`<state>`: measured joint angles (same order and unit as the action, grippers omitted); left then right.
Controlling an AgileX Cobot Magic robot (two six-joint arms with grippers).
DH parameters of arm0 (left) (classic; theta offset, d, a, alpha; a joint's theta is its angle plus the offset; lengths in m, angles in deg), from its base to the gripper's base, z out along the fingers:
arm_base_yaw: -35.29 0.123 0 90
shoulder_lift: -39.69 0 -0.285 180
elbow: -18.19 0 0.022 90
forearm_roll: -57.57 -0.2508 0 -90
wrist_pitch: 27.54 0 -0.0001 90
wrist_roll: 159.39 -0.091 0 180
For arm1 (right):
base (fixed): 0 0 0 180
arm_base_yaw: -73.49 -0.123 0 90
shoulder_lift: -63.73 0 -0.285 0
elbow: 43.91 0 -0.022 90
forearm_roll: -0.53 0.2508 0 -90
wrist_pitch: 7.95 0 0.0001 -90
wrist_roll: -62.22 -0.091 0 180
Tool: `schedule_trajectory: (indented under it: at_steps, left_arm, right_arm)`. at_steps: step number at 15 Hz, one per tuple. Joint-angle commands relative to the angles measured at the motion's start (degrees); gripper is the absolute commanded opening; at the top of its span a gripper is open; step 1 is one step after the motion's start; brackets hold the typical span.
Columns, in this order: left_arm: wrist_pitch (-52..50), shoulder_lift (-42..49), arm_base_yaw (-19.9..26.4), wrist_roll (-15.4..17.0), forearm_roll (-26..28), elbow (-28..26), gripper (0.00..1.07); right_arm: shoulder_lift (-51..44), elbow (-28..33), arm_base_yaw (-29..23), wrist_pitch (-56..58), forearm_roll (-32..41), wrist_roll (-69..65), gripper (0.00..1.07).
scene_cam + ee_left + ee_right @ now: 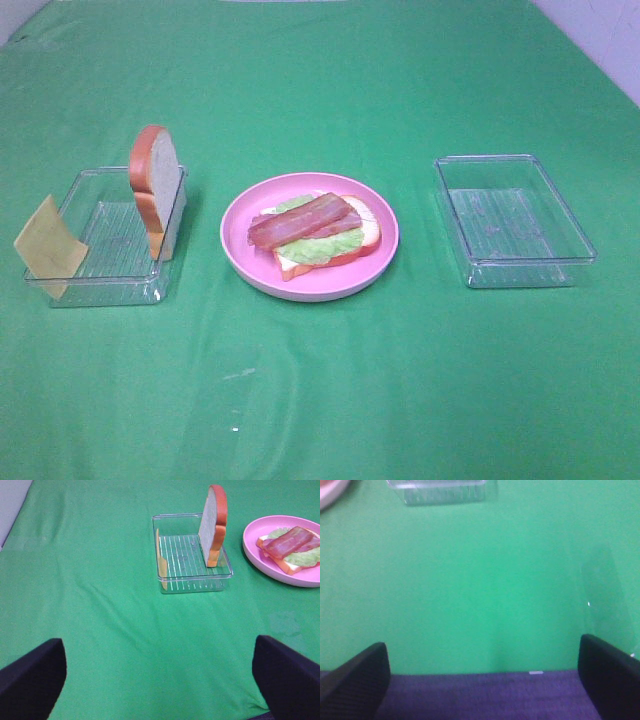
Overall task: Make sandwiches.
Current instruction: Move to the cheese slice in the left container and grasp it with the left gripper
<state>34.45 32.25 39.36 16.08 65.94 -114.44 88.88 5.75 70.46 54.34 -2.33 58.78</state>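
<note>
On the pink plate (240, 262) in the middle lies a bread slice (368, 232) topped with a pale green lettuce leaf (325, 246) and reddish-brown bacon strips (300, 223). A second bread slice (153, 185) stands on edge in the left clear tray (110, 285), against its right wall. The yellow cheese square (48, 247) leans at that tray's near left corner. My left gripper (160, 650) hangs open over bare cloth, well short of the tray (192, 582), bread (214, 522) and plate (260, 555). My right gripper (482, 650) is open too, with nothing between its fingers.
A second clear tray (515, 265) sits right of the plate; its near wall (440, 492) shows far ahead in the right wrist view. Green cloth (320, 400) covers the table. A purple strip (485, 695) lies just under the right gripper.
</note>
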Motion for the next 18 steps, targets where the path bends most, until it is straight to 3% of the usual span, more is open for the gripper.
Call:
schedule_trajectory:
  at_steps: [1,9,12,18]
  left_arm:
    - [-0.23,0.74,0.0,0.23,0.29,0.17,0.93]
    - [-0.23,0.74,0.0,0.23,0.29,0.17,0.93]
    - [-0.23,0.74,0.0,0.23,0.29,0.17,0.93]
    - [-0.23,0.11,0.0,0.23,0.29,0.17,0.93]
  right_arm:
    - [-9.45,1.6,0.29,0.69,0.92,3.44,0.98]
    - [-12.15,1.66,0.29,0.63,1.38,3.44,0.97]
    - [-19.82,1.66,0.29,0.63,1.43,3.44,0.97]
    - [-19.42,1.38,0.29,0.92,2.86,3.44,0.97]
